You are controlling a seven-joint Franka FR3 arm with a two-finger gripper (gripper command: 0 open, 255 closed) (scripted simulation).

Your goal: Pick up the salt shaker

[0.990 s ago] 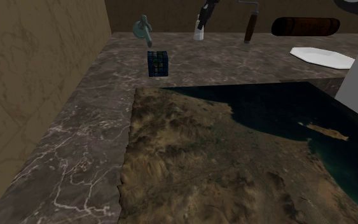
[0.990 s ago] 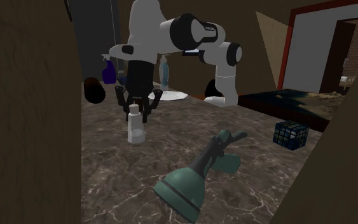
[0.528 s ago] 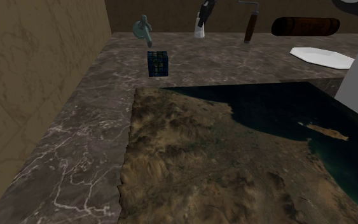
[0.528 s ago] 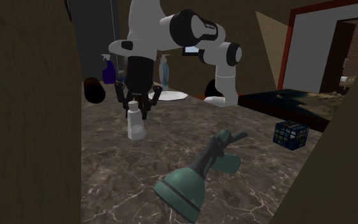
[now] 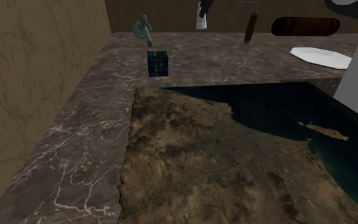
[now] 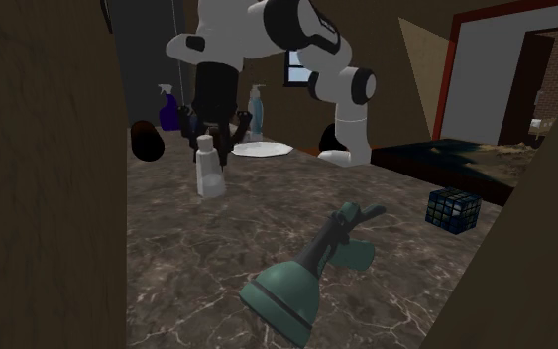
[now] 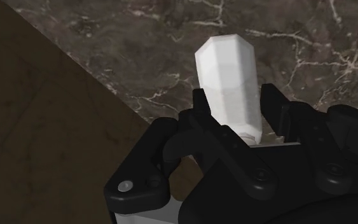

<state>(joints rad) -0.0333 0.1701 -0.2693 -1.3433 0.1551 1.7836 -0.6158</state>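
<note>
Marbled dark surface [image 6: 167, 288], second exterior view. At its left you see the claw [image 6: 210, 146] clamped on the white salt shaker [image 6: 207, 173]. The shaker has risen off the stone since a second ago, so the lift is under way and the grip is holding. Rightward, the green tool [image 6: 311, 266] and puzzle cube [image 6: 453, 209] are unmoved.

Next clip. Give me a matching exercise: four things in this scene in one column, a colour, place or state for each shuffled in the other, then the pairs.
1. salt shaker
2. puzzle cube
3. long-handled tool
4. plate

A. teal, lying on the marble counter
B. flat, beside the arm's base
C. clasped in the claw
D. dark blue, by the mat corner

Pairs: 1-C; 2-D; 3-A; 4-B
</note>
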